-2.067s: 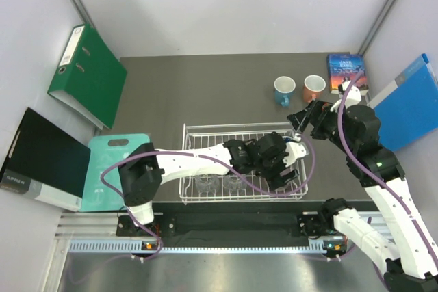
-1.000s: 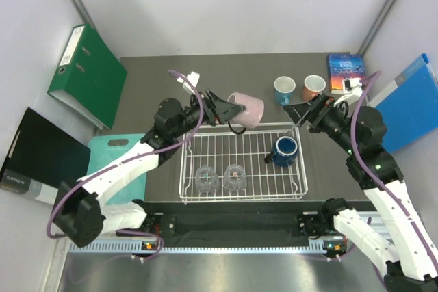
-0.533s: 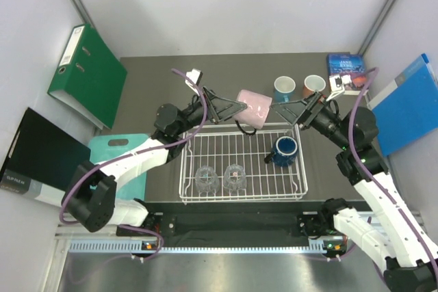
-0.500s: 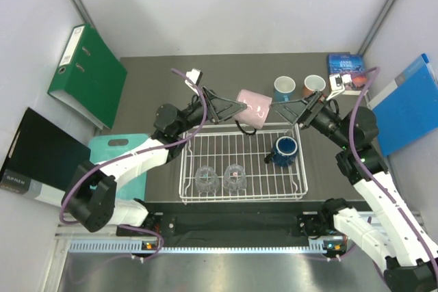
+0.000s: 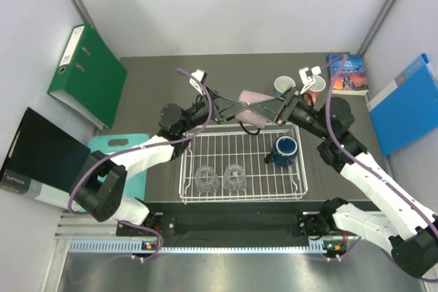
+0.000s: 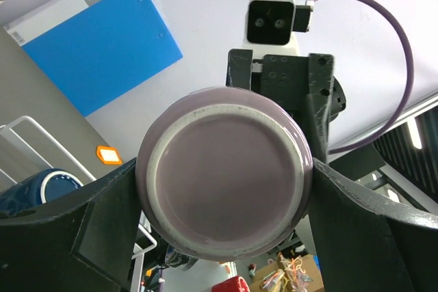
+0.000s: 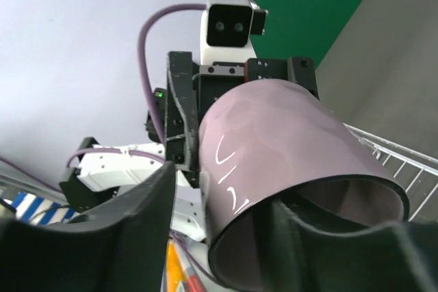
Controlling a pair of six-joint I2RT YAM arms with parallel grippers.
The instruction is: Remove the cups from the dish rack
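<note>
A mauve-pink mug (image 5: 252, 106) hangs sideways above the far edge of the white dish rack (image 5: 185, 163). My left gripper (image 5: 239, 109) is shut on it near its base (image 6: 226, 182), one finger (image 6: 82, 230) on each side. My right gripper (image 5: 268, 109) straddles the mug's wall (image 7: 287, 162) at the open end. One finger (image 7: 328, 237) is inside the mug; the other (image 7: 137, 217) stands a little off the outside. A navy mug (image 5: 285, 148) and two glass tumblers (image 5: 207, 178) (image 5: 235, 176) sit in the rack. A light blue mug (image 5: 283, 88) and an orange mug (image 5: 317, 87) stand on the table behind.
A green binder (image 5: 87, 73) leans at the back left. A black folder (image 5: 37, 158) and a teal cutting board (image 5: 113, 169) lie at the left. At the back right are a book (image 5: 348, 73) and a blue binder (image 5: 404, 104).
My left arm lifted the pink mug out of the rack and carried it toward the back. My right gripper swung left to the mug's mouth, and its jaws narrowed around the wall.
</note>
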